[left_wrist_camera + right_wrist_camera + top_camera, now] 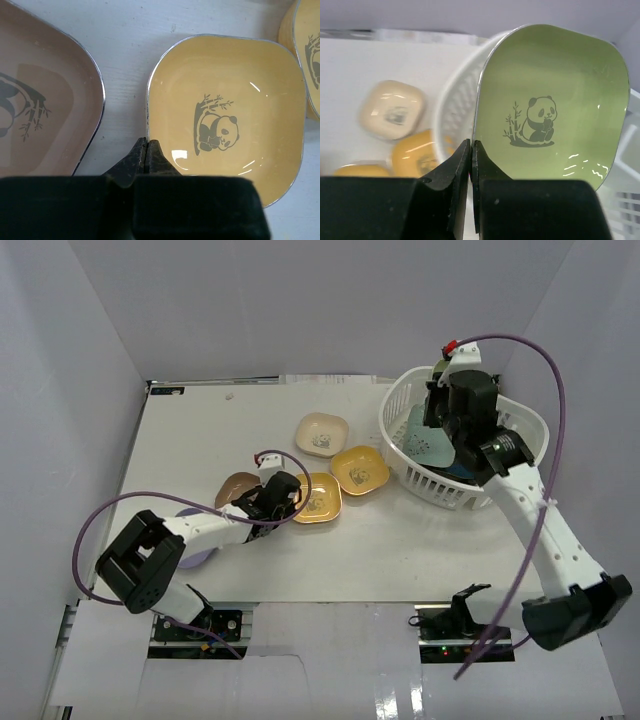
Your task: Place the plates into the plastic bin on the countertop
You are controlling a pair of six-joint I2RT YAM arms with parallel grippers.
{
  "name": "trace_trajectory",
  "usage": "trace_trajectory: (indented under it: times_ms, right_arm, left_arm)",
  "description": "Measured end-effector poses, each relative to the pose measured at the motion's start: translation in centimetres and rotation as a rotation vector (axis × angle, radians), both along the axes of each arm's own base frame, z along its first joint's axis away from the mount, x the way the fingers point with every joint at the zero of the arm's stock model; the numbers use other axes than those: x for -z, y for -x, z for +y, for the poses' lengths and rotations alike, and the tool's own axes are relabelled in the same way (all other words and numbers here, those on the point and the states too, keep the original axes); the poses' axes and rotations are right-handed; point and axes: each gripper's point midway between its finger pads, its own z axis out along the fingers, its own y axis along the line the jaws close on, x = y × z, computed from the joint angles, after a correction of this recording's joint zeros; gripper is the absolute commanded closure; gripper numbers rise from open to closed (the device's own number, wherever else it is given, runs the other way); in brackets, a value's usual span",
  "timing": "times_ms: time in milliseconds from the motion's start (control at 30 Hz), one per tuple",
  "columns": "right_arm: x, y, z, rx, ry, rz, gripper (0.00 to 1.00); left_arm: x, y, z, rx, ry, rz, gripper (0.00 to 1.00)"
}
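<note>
My left gripper [146, 145] [289, 498] is shut on the near left rim of a yellow panda plate [225, 115] [320, 498], which lies on the countertop [200, 430]. A brown plate [40, 100] [236, 486] lies just to its left. My right gripper [471, 147] [438, 390] is shut on the rim of a green panda plate [555, 100] and holds it tilted up over the white plastic bin [400, 425] [455, 110]. A teal plate [428, 440] lies inside the bin.
A second yellow plate [360, 470] [311, 50] and a beige plate [322, 434] [392, 109] lie between my left gripper and the bin. A lavender plate [196, 552] lies under my left forearm. White walls close in the back and both sides.
</note>
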Motion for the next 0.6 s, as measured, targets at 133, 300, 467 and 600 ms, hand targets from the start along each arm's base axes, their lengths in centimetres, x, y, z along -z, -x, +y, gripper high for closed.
trace_trajectory:
  times_ms: [133, 300, 467, 600]
  right_arm:
    - [6.1, -5.0, -4.8, 0.104, 0.089, 0.145, 0.92]
    - [13.4, -7.9, -4.4, 0.055, 0.131, 0.309, 0.92]
    - [18.0, -8.8, -3.1, 0.002, 0.127, 0.411, 0.68]
    - [19.0, -8.4, -2.6, -0.005, 0.088, 0.436, 0.26]
  left_arm:
    - [-1.0, 0.0, -0.1, 0.006, 0.016, -0.016, 1.00]
    - [-4.7, 0.9, -0.1, 0.041, 0.079, -0.061, 1.00]
    - [-10.3, 2.4, -0.3, 0.103, 0.188, -0.148, 1.00]
    - [-15.5, 2.2, -1.8, 0.165, 0.256, -0.205, 1.00]
